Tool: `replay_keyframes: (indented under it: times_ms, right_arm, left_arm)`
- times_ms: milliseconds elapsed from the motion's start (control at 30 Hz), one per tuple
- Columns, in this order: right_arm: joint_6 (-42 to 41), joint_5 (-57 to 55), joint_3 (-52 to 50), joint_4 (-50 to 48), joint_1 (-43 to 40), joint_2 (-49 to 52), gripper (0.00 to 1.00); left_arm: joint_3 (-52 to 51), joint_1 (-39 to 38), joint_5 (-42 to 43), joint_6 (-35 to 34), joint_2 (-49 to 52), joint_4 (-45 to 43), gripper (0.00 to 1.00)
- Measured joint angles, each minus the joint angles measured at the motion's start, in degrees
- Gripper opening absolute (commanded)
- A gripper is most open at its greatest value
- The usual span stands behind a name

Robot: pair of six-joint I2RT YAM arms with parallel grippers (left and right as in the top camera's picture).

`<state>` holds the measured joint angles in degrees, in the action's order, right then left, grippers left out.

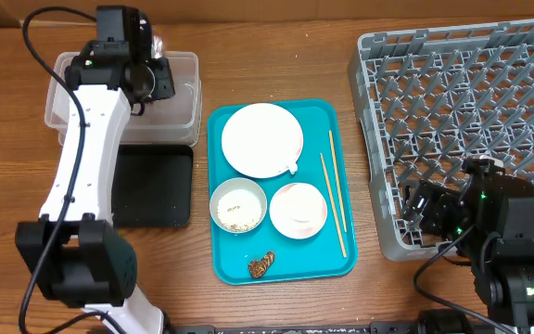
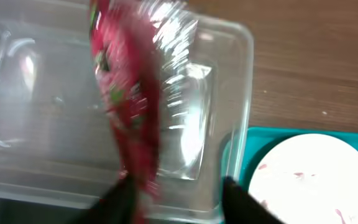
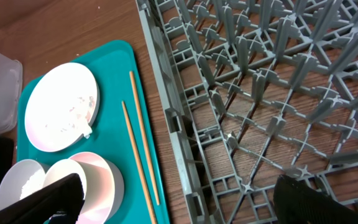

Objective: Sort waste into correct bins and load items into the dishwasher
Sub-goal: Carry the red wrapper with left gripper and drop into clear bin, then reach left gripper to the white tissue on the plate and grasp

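Red-and-silver foil wrapper [image 2: 129,106] shows best in the left wrist view, where it is motion-blurred and hangs upright over the clear tub [image 2: 36,168], its lower end against one finger [image 2: 120,200]. The left gripper [image 2: 179,200] has its fingers parted, and the wrapper is not pinched between them. In the overhead view the left wrist sits over the tub and hides most of the wrapper. That view shows the black tray [image 1: 156,186], just in front of the tub. It also shows the teal tray [image 1: 332,250] carrying the flat plate [image 1: 261,139], a white bowl [image 1: 237,205] speckled with rice, a pink bowl [image 1: 298,210], the chopsticks [image 1: 334,204] and a brown lump [image 1: 261,265]. The right gripper [image 3: 179,200] is spread wide and empty over the near left corner of the grey dish rack [image 3: 260,93]. The rack's floor, seen close in the right wrist view, holds no dishes.
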<state>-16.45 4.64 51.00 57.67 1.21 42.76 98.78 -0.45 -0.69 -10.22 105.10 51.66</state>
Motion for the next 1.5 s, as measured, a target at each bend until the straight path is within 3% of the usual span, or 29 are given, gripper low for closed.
replay_keyframes:
  times_ms: [333, 667, 1000, 1100, 1133, 1200, 1500]
  right_arm:
    - [-0.02, 0.0, 0.0, 0.48, 0.02, 0.0, 1.0]
    - [-0.02, 0.0, 0.0, 0.55, 0.02, 0.0, 1.0]
    - [-0.04, 0.02, 0.0, 1.81, 0.02, 0.0, 1.0]
    - [-0.04, 0.0, 0.0, 1.9, 0.02, 0.0, 1.0]
    - [0.0, 0.0, 0.0, 1.92, 0.02, 0.0, 1.0]
    - [-0.02, -0.02, 0.0, 1.92, 0.02, 0.0, 1.0]
    - [-0.02, 0.0, 0.0, 1.95, 0.02, 0.0, 1.0]
  left_arm:
    - [0.0, -3.93, 6.16, 1.88, 1.97, 0.76, 0.75]
    - [0.02, -17.81, 5.97, 6.67, 4.57, 1.01, 0.76]
    - [0.02, -20.61, 4.31, 7.45, 17.73, 1.03, 0.75]
    - [0.02, -20.59, 4.04, 7.54, 20.68, 1.01, 0.56]
    - [0.02, -20.59, 3.87, 7.78, 21.42, 1.05, 0.43]
    - [0.02, -20.59, 3.8, 7.67, 22.38, 1.22, 0.04]
    - [1.44, -20.57, 3.43, 7.85, 22.53, 5.66, 0.04]
